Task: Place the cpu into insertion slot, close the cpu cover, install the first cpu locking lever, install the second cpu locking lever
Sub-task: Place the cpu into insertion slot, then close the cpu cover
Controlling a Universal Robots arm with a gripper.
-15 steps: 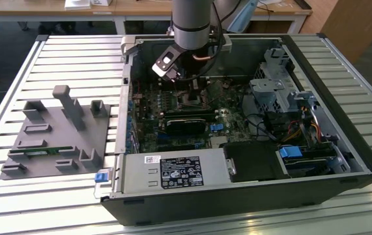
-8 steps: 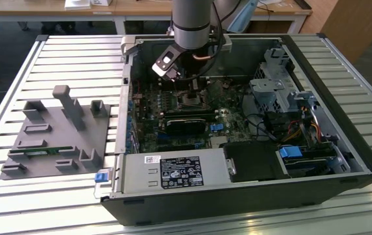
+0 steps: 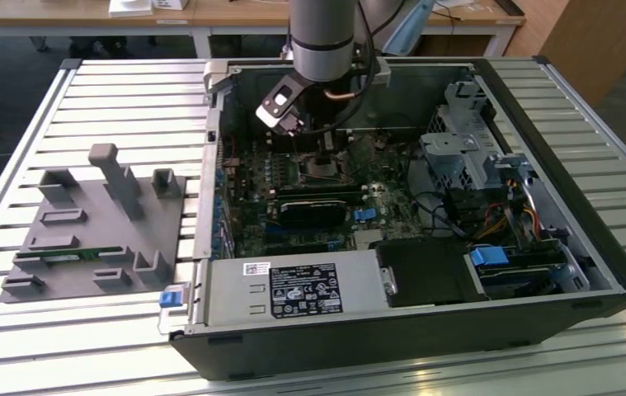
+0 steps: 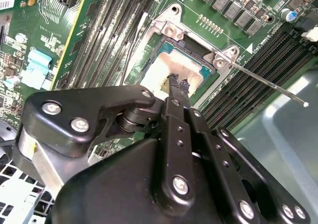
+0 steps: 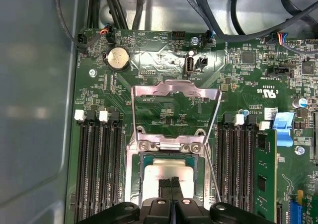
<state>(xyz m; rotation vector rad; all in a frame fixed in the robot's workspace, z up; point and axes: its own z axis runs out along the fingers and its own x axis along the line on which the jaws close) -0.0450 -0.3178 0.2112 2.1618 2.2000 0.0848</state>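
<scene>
Gripper (image 5: 171,180) is low inside the open computer case (image 3: 401,338), directly over the insertion slot (image 5: 133,177) on the green motherboard (image 5: 164,60). Fingers (image 4: 175,110) pressed together, no gap visible, nothing pinched between them. Their tips sit at the pale top of the cpu (image 5: 161,170); cannot tell if they actually touch it. The cpu lies flat and square in the slot. The cpu cover (image 5: 174,87) is open, swung up on its hinge above the board beyond the slot. One thin locking lever (image 4: 271,85) stands free, angled away from the socket.
</scene>
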